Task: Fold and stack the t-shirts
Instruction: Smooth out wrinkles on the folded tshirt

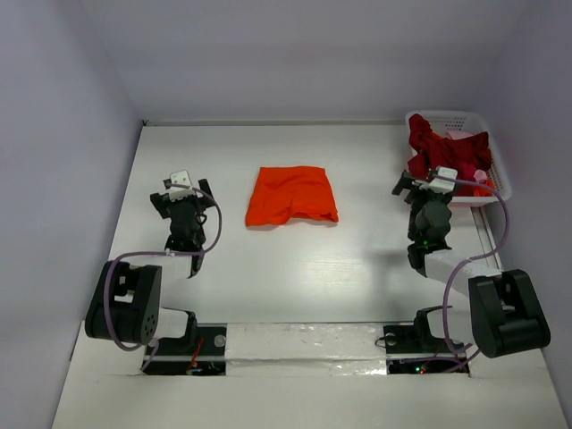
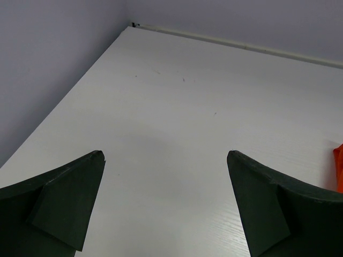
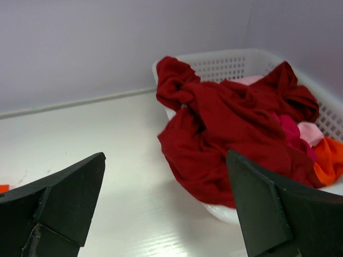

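Note:
A folded bright orange t-shirt [image 1: 292,196] lies flat in the middle of the table; a sliver of its edge [image 2: 338,166] shows at the right of the left wrist view. Dark red t-shirts [image 1: 440,150] are heaped in the white lattice basket [image 1: 451,118] at the back right, one spilling over its near rim [image 3: 225,134]. My left gripper [image 1: 186,190] hovers open over bare table, left of the orange shirt, holding nothing. My right gripper [image 1: 420,183] stands open just in front of the basket, its fingertips [image 3: 249,176] apart with nothing between them.
Pink and orange cloth [image 3: 316,144] lies among the red shirts in the basket. Grey walls close the table at the back and both sides. The arm bases [image 1: 134,308] sit at the near edge.

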Controlling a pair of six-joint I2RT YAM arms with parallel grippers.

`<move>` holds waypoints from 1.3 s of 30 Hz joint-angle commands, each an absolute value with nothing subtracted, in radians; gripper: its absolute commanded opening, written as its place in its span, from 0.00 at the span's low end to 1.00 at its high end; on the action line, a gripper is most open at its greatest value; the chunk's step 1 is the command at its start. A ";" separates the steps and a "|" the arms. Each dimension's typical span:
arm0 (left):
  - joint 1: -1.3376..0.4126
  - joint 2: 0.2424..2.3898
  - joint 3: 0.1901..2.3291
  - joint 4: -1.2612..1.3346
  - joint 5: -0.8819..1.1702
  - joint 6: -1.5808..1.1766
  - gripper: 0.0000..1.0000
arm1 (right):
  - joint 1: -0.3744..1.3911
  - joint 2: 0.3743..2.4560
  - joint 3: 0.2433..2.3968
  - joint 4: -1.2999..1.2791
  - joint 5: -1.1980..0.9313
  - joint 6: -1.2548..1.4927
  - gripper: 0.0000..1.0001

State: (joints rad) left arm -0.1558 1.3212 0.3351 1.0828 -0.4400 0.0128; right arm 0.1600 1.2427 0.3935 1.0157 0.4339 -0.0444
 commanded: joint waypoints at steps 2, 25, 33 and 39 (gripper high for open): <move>-0.169 1.368 0.302 1.341 -0.433 0.087 0.99 | 0.158 1.235 0.344 1.256 0.508 -0.037 1.00; -0.150 1.399 0.258 1.445 -0.382 0.066 0.99 | 0.158 1.207 0.275 1.358 0.519 -0.024 1.00; -0.150 1.399 0.261 1.439 -0.376 0.064 0.99 | 0.158 1.241 0.345 1.261 0.446 -0.055 1.00; -0.141 1.399 0.262 1.434 -0.373 0.064 0.99 | 0.158 1.238 0.344 1.255 0.446 -0.051 1.00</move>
State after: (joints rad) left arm -0.1482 1.4010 0.2531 1.2907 -0.3847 0.0708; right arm 0.1585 1.2385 0.3145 1.2221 0.4484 -0.0380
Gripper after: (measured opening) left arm 0.990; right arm 0.995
